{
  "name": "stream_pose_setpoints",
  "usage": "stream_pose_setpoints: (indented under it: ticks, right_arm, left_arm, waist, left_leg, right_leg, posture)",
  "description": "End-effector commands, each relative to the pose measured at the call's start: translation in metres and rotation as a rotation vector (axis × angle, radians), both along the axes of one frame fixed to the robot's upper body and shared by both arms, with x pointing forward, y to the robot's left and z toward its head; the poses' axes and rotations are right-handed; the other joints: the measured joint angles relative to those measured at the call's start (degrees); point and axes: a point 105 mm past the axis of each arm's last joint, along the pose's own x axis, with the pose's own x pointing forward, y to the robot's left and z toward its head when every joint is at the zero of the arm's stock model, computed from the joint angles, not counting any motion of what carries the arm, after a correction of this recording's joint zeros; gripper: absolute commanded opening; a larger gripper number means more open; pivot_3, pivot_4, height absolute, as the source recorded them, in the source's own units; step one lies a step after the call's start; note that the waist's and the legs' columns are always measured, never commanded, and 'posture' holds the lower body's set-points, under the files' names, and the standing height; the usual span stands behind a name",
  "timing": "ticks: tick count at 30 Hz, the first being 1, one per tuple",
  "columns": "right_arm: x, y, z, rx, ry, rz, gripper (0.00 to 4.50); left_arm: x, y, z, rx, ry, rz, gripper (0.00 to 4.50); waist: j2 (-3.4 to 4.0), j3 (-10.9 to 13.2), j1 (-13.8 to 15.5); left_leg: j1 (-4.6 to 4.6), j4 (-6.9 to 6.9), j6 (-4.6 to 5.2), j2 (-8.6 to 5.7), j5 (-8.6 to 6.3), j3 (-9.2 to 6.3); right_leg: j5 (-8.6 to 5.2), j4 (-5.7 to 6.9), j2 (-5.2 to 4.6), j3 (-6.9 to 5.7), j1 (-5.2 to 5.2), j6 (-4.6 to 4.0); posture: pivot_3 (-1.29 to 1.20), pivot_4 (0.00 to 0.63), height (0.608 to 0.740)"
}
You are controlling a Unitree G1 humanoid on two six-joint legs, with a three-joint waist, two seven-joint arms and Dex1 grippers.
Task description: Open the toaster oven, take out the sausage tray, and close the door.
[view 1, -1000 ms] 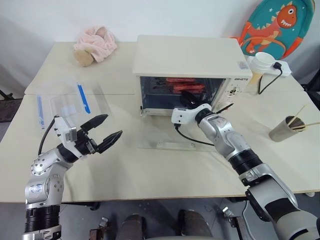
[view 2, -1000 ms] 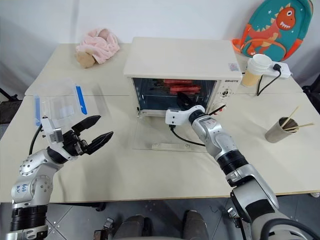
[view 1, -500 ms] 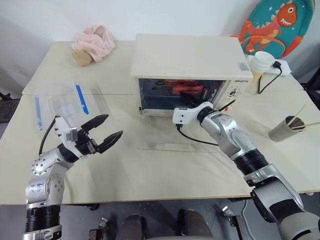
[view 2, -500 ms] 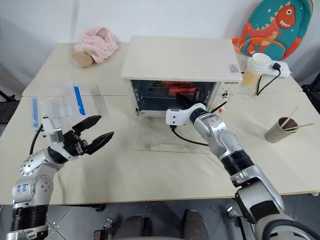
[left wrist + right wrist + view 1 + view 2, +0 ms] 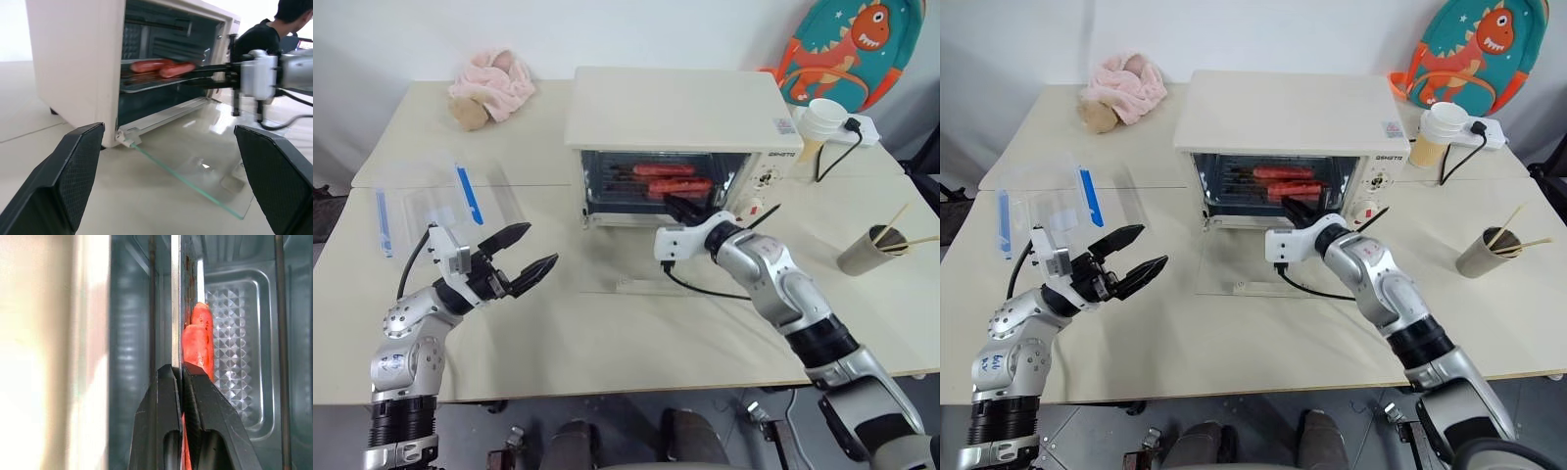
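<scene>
Right gripper [image 5: 1299, 210] pinching silver ridged sausage tray's [image 5: 651, 182] near rim; thin grip risking tilting, red sausages [image 5: 677, 184] rolling off. Left gripper [image 5: 525, 262] spread, idling.

You are seeing the right gripper [image 5: 680, 208] covering the near edge of the sausage tray [image 5: 146, 83] at the mouth of the toaster oven [image 5: 680, 108], so the tray's front corner is staying hidden from the head camera. In the right wrist view the tray is showing edge-on as a thin strip, its far end cut off. The person [image 5: 274, 29] is being cropped by the left wrist view's edge.
</scene>
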Motion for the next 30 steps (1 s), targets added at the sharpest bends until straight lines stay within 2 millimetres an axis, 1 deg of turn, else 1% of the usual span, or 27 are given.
stream_pose_setpoints:
  ticks: [1,5,8,16,23,26,30]
  right_arm:
    - [-0.021,0.007,0.016,0.025,-0.072,0.06,0.03]
    - [-0.032,0.001,0.01,0.019,-0.068,0.067,0.03]
    - [-0.043,-0.005,0.005,0.008,-0.062,0.078,0.03]
    - [-0.053,-0.015,0.008,0.002,-0.073,0.07,0.03]
    - [-0.07,-0.028,0.001,0.024,-0.022,0.038,0.03]
    - [-0.078,-0.029,-0.002,0.01,-0.007,0.045,0.03]
    - [-0.092,-0.034,-0.008,-0.011,0.007,0.05,0.03]
  left_arm:
    - [-0.002,0.006,0.009,0.023,-0.047,0.011,4.5]
    - [-0.003,0.007,0.009,0.04,-0.056,0.011,4.5]
    - [-0.005,0.01,0.006,0.096,-0.066,-0.006,4.5]
    - [-0.004,0.016,0.007,0.126,-0.059,-0.019,4.5]
    - [-0.007,0.014,0.0,0.14,-0.008,-0.061,4.5]
    - [-0.007,0.013,0.0,0.136,0.004,-0.069,4.5]
    - [-0.006,0.005,-0.002,0.112,0.066,-0.115,4.5]
  waist:
    - [0.0,0.0,0.1]
    - [0.0,0.0,0.4]
    - [0.0,0.0,0.6]
    - [-0.01,0.0,0.6]
    - [-0.01,0.0,1.8]
    - [-0.01,0.0,2.1]
    - [-0.01,0.0,2.1]
  left_leg:
    - [0.0,0.0,0.0,0.0,0.0,0.01]
    - [0.01,0.03,0.0,0.0,0.0,0.04]
    - [0.01,0.04,0.0,0.0,0.0,0.04]
    - [0.01,0.05,0.0,-0.01,0.0,0.05]
    - [-0.02,0.04,0.0,-0.04,-0.01,0.08]
    - [-0.02,0.04,-0.01,-0.04,-0.01,0.31]
    - [0.02,0.07,0.0,-0.03,-0.01,0.36]
  right_leg:
    - [0.0,0.0,0.0,0.0,0.0,0.0]
    - [0.0,-0.01,0.0,0.03,0.01,0.0]
    - [0.0,0.01,0.0,0.02,0.01,0.0]
    - [0.0,0.0,0.0,0.03,0.02,0.0]
    - [0.0,-0.01,-0.01,-0.06,0.04,0.0]
    - [0.0,-0.03,-0.01,-0.07,0.07,0.0]
    - [0.0,-0.04,-0.01,-0.08,0.15,0.0]
  posture:
    - [0.0,0.15,0.74]
    - [0.0,0.15,0.74]
    - [0.0,0.15,0.74]
    - [0.0,0.15,0.74]
    - [0.0,0.15,0.74]
    - [0.0,0.15,0.74]
    - [0.0,0.15,0.74]
